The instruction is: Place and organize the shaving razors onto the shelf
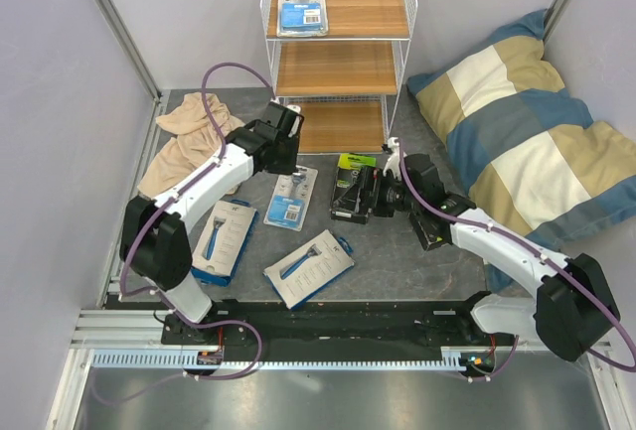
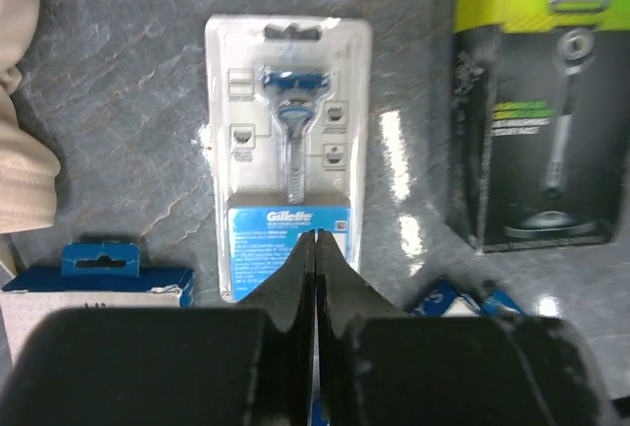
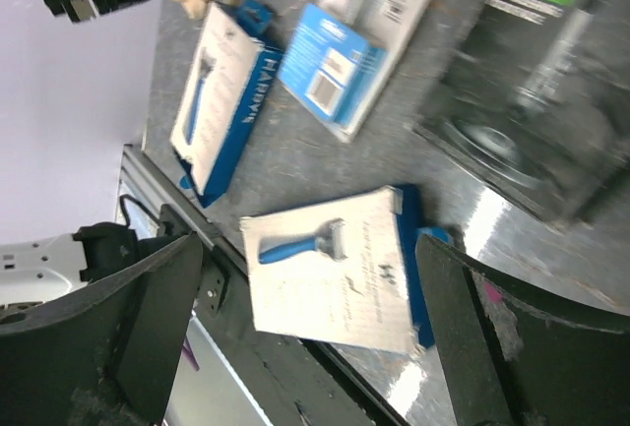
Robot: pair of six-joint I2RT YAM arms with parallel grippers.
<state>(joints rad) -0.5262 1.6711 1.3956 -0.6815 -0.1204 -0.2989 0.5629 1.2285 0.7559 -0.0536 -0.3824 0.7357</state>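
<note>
The shelf (image 1: 341, 68) stands at the back with one white-and-blue blister card (image 1: 302, 5) on its top board. On the grey mat lie a second blister card (image 1: 291, 198), two white packs with blue razors (image 1: 224, 239) (image 1: 309, 267) and a black-and-green box (image 1: 351, 187). I see a second black-and-green box under my right arm. My left gripper (image 1: 288, 152) is shut and empty, hovering over the blister card (image 2: 287, 141). My right gripper (image 1: 373, 195) is open and empty beside the first box. In the right wrist view the gripper (image 3: 305, 249) frames a white pack (image 3: 330, 278).
A beige cloth (image 1: 189, 132) lies at the left of the mat, near the left arm. A striped pillow (image 1: 527, 132) fills the right side. One black-and-green box also shows in the left wrist view (image 2: 536, 111). Grey walls close in the left and back.
</note>
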